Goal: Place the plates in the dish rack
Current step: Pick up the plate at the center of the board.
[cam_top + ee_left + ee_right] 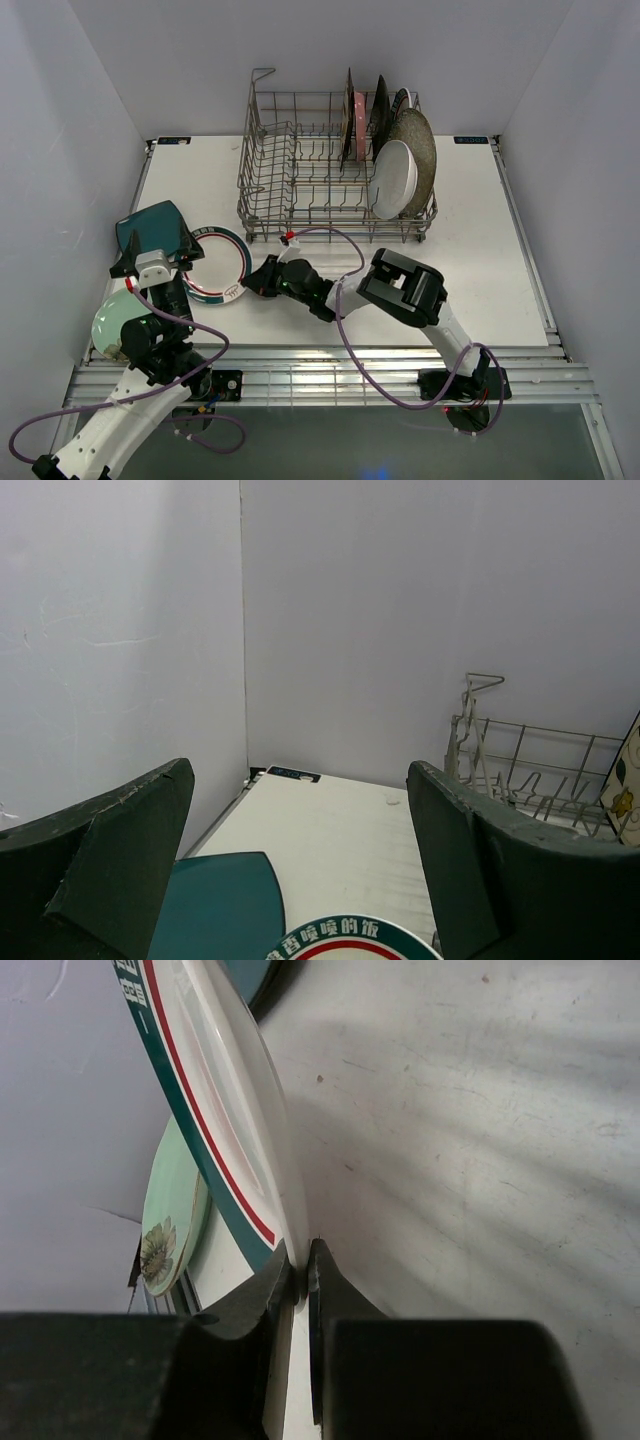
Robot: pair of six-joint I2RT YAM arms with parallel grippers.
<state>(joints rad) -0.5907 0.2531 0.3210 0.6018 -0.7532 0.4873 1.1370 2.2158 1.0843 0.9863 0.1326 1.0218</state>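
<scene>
At the left edge of the tabletop lies a pale green plate, partly hidden by the left arm; the right wrist view shows a flower motif on it. Just beyond it the left pincer hovers with its 2 fingers wide apart, holding nothing, above a teal square plate. To the right of that is a round plate with a teal band and a thin red line. White Chinese characters run along the band, but only a few show and I cannot read them with certainty. The right pincer is clamped on the right rim of this round plate, its fingers pressed together on the thin edge. Behind, the dish rack stands on the tabletop with at least 4 plates upright at its right end: a pink plate, a dark plate, a speckled grey plate and a white plate. Small dark labels sit at the 2 far corners of the tabletop, their writing too small to read
</scene>
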